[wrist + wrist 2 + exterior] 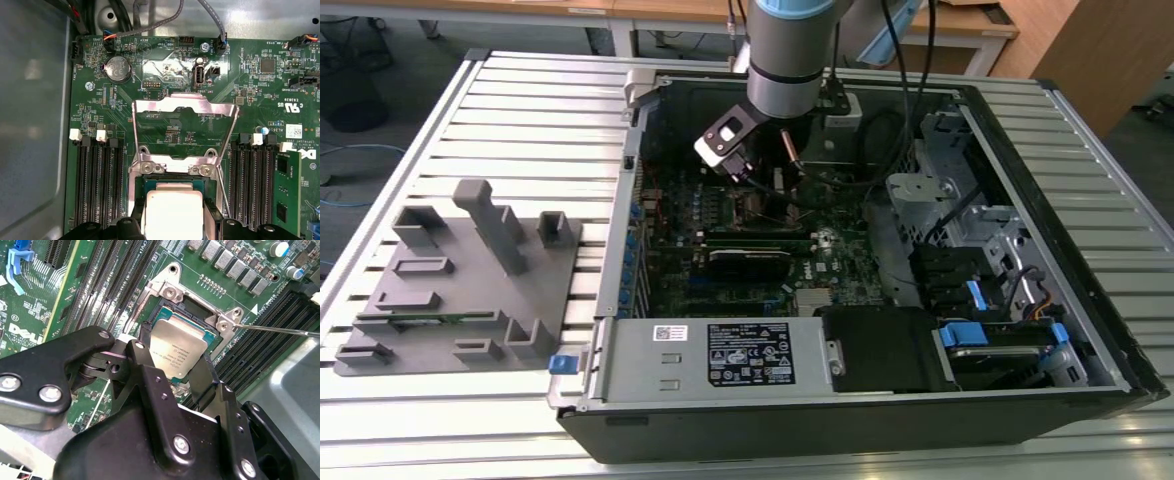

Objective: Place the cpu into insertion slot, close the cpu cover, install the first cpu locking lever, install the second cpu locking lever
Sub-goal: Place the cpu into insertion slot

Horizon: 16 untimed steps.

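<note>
Gripper (pixel 175 354) is shown closed on two opposite edges of the cpu (pixel 177 347), which is held squarely over the insertion slot (pixel 172 315) on the green motherboard (pixel 250 75), while the cpu cover (pixel 185 104) is seen swung open, raised from its hinge beside the slot.

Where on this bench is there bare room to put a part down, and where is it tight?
Free: the bare slats of the table beyond the grey fixture, and the strip in front of it. Tight: inside the computer case, where the gripper grips the cpu at the socket beside the raised cpu cover.
</note>
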Motion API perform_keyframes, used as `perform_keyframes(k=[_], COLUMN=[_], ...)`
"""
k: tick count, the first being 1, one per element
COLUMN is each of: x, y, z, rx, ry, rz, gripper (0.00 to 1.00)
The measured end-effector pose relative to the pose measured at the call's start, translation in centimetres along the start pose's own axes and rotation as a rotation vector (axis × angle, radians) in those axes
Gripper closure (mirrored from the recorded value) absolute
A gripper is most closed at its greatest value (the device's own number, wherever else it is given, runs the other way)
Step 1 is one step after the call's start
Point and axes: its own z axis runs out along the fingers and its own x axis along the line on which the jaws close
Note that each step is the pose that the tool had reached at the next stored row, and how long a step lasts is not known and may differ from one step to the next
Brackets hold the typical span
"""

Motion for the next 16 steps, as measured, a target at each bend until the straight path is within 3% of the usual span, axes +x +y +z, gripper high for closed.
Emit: perform_keyframes(k=[16], x=[0.00], y=[-0.18], z=[0.22], rx=[-0.0001], ry=[0.0000], rz=[0.002], gripper=[0.46])
